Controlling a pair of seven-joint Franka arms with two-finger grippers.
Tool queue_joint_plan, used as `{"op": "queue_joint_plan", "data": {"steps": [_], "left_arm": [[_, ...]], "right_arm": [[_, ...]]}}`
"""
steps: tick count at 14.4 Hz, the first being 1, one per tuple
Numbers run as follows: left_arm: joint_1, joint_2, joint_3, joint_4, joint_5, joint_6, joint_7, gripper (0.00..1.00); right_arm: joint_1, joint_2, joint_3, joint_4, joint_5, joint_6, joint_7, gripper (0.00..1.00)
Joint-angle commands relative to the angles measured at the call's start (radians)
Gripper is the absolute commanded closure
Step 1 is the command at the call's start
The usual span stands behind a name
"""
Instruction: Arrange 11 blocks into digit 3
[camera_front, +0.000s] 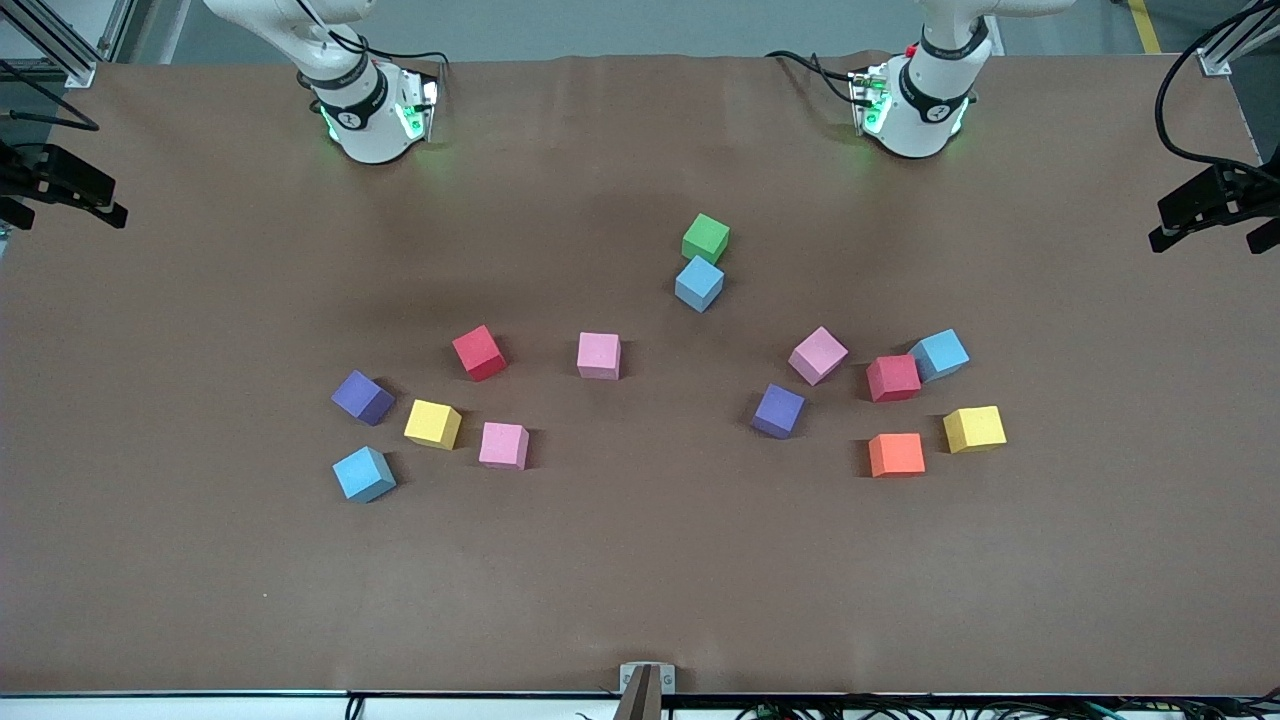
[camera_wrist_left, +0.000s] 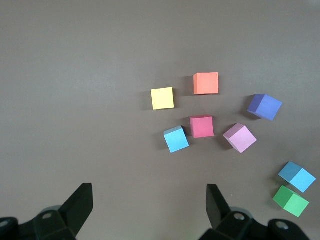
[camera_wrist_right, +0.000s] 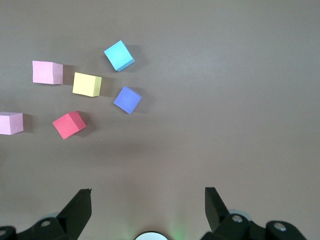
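No digit 3 started. Blocks lay loose on worktop (camera_front: 640, 580): one bunch toward right arm's end, one toward left arm's end, green block (camera_front: 706, 238) touching blue block (camera_front: 699, 283) between. Left hand (camera_wrist_left: 149, 207) wide, empty, up by base. Right hand (camera_wrist_right: 148, 210) same, waiting. Next job, probably: reach down, pick first block.

Even, soft overhead light falls on the matte brown tabletop (camera_front: 640, 580), with no glare. The blocks (camera_front: 598, 355) cast short, faint shadows. A dim patch darkens the tabletop's middle, and green glow spills by both arm bases. All views are sharp.
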Motion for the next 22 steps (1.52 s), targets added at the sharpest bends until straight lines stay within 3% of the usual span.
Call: {"op": "queue_joint_plan", "data": {"steps": [1,5,10,15,22], "left_arm": [[-0.008,-0.011,0.004,-0.004,-0.02,-0.001,-0.009,0.0],[-0.004,-0.004,0.005,-0.002,-0.021,0.001,-0.008,0.0],[-0.016,0.033,0.004,-0.023,-0.106,-0.031,-0.036,0.0],[-0.072,0.151,-0.139,-0.06,-0.097,-0.001,-0.343,0.0],[-0.223,0.145,-0.323,-0.379,-0.046,0.325,-0.806,0.0]], "right_arm": [[-0.011,-0.013,0.004,-0.018,0.015,0.014,-0.008,0.0],[-0.011,-0.025,0.004,-0.032,0.003,0.027,-0.032,0.0],[-0.011,-0.053,0.004,-0.07,0.0,0.035,-0.032,0.0],[-0.01,-0.053,0.007,-0.07,-0.011,0.035,-0.032,0.0],[-0.013,-0.051,0.002,-0.068,0.015,0.017,-0.028,0.0]]}}
